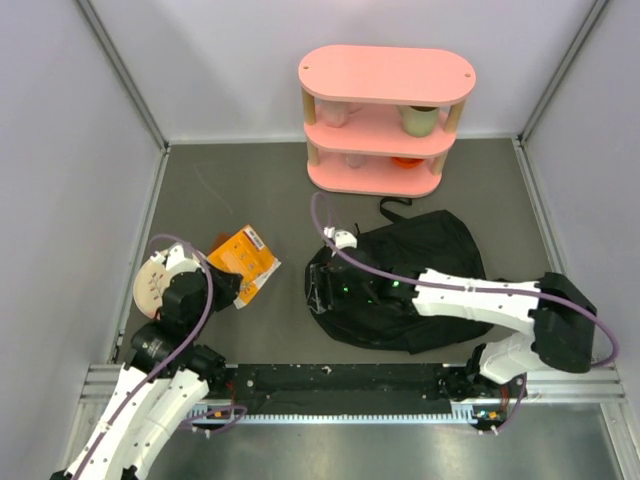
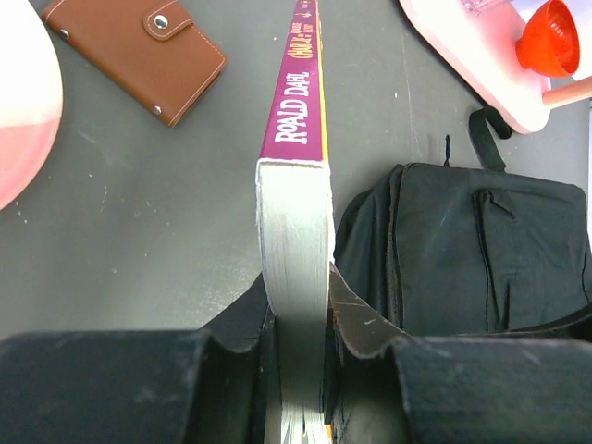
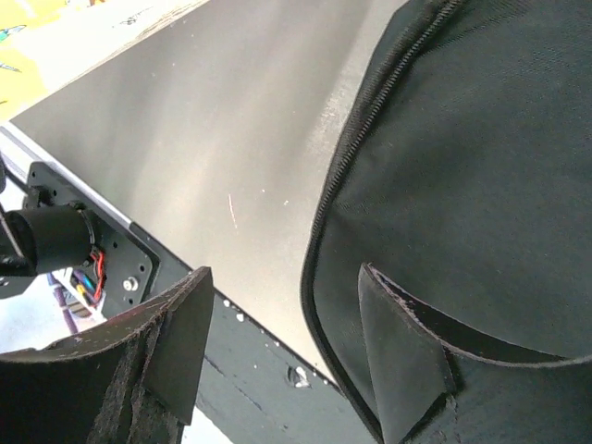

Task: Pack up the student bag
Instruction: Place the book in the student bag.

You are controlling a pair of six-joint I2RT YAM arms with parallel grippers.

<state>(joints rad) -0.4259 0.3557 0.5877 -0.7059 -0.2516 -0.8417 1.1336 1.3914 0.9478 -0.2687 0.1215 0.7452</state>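
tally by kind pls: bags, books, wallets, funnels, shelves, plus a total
black backpack: 1
book: 1
brown wallet: 1
orange funnel: 1
pink shelf: 1
total: 5

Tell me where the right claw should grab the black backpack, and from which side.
Pinch the zippered rim of the backpack on its edge facing the book, coming in from the table side. The body is floppy and rounded; that seam stands up as a ridge, probably the surest hold. The open right claw hangs astride it.
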